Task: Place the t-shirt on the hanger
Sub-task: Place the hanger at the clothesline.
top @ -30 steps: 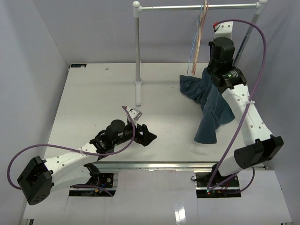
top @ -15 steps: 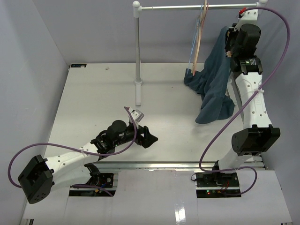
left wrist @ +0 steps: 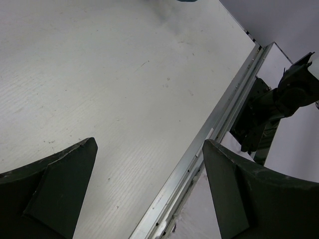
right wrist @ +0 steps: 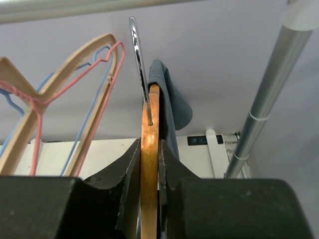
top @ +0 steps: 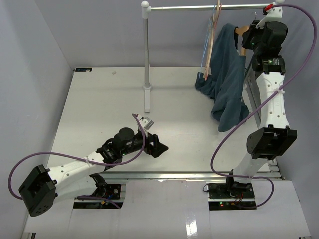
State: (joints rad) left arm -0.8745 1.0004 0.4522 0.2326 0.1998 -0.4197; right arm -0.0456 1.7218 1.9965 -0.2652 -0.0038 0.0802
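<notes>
My right gripper (top: 249, 38) is raised high beside the rail and is shut on the wooden hanger (right wrist: 149, 169), seen edge-on between its fingers, with the metal hook (right wrist: 140, 55) sticking up just under the rail. A bit of the hanger's wood shows in the top view (top: 242, 31). The dark teal t-shirt (top: 227, 74) hangs down from the hanger and its lower end is clear of the table. It shows behind the hanger in the right wrist view (right wrist: 172, 107). My left gripper (top: 157, 145) is open and empty, low over the table's front edge (left wrist: 219, 124).
A metal rail (top: 209, 7) on two posts spans the back. Thin blue, orange and pink hangers (top: 212, 35) hang on it just left of the t-shirt, and also show in the right wrist view (right wrist: 60, 94). The right post (right wrist: 269, 89) is close to the right gripper.
My right arm has moved the hanger and t-shirt closer to the rail. The left arm has hardly moved.
</notes>
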